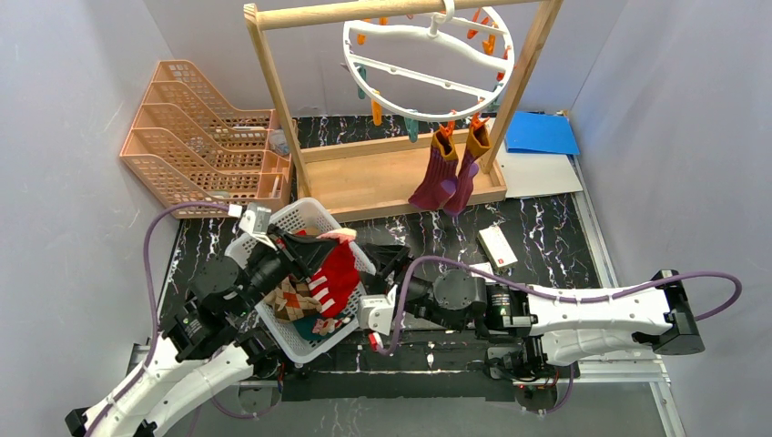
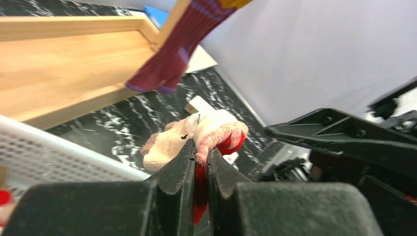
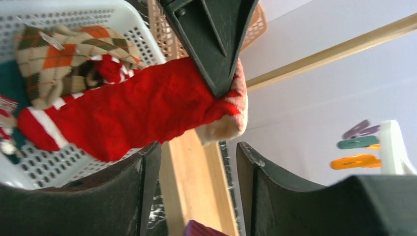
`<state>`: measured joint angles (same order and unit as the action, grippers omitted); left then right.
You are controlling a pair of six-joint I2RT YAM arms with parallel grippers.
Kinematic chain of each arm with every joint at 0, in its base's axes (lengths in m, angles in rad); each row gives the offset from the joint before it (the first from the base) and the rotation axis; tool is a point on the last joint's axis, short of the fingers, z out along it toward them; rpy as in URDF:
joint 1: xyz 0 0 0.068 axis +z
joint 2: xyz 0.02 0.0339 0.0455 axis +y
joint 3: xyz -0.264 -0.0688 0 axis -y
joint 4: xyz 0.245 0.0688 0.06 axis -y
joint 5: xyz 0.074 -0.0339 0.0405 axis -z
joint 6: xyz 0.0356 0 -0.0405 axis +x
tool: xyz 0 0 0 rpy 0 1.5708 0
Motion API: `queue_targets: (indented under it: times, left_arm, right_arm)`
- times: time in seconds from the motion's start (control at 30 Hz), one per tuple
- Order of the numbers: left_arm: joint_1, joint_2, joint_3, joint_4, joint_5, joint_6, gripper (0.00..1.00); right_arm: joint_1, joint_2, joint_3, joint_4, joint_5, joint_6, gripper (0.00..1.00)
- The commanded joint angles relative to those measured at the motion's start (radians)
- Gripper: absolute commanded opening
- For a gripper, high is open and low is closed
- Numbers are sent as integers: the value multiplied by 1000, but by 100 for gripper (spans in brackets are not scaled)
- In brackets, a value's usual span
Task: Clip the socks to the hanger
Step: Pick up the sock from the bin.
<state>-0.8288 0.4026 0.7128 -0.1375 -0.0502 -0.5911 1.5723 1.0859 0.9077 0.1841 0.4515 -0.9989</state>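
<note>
My left gripper (image 1: 312, 242) is shut on the cream-tipped end of a red sock (image 1: 335, 275) with white stripes, which hangs down over the white basket (image 1: 305, 211). In the left wrist view the fingers (image 2: 183, 164) pinch the red sock (image 2: 221, 133) tightly. Just right of the sock, my right gripper (image 1: 387, 262) is open; in its wrist view the red sock (image 3: 137, 113) lies just beyond its bare jaws (image 3: 196, 160). An argyle sock (image 3: 59, 54) and a dark teal one (image 3: 9, 83) lie in the basket. Two maroon socks (image 1: 448, 175) hang clipped to the white hanger (image 1: 428, 56).
The hanger hangs from a wooden frame rack (image 1: 273, 86) with a wooden base board (image 1: 382, 177). A peach-coloured tiered tray (image 1: 196, 137) stands at the back left. A blue sheet (image 1: 542, 132) and a small white card (image 1: 497, 246) lie on the right.
</note>
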Motion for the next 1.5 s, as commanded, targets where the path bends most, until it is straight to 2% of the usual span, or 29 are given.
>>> queue_targets:
  times: [0.0, 0.13, 0.27, 0.33, 0.4, 0.5, 0.6, 0.73, 1.0, 1.27, 1.47]
  left_arm:
    - [-3, -44, 69, -124, -146, 229, 0]
    - [-3, -119, 55, -123, -165, 399, 0]
    - [-3, -217, 13, -50, -104, 542, 0]
    - [-3, -255, -8, -26, -76, 584, 0]
    - [-3, -268, -12, -30, -56, 640, 0]
    - [-3, -253, -8, -47, -31, 681, 0]
    - [-4, -229, 6, -61, -44, 696, 0]
    - [-3, -236, 1, -60, 9, 726, 0]
    - [-4, -231, 4, -62, 95, 749, 0]
    - [-3, -205, 6, -43, 156, 718, 0]
    - [-3, -209, -11, -36, 176, 685, 1]
  right_arm:
    - [2, -9, 92, -78, -49, 302, 67]
    - [-88, -38, 112, -43, -166, 629, 71]
    - [-362, -51, 118, 28, -530, 1078, 72]
    - [-465, -22, 127, 65, -649, 1293, 72]
    - [-516, 13, 130, 107, -714, 1475, 72]
    - [-537, 77, 134, 171, -776, 1663, 71]
    - [-538, 135, 145, 193, -828, 1759, 71]
    - [-541, 163, 89, 265, -807, 1883, 71]
    - [-544, 243, 106, 410, -828, 2136, 73]
    - [-544, 331, 214, 300, -838, 2177, 70]
    - [-541, 363, 262, 290, -854, 2162, 56]
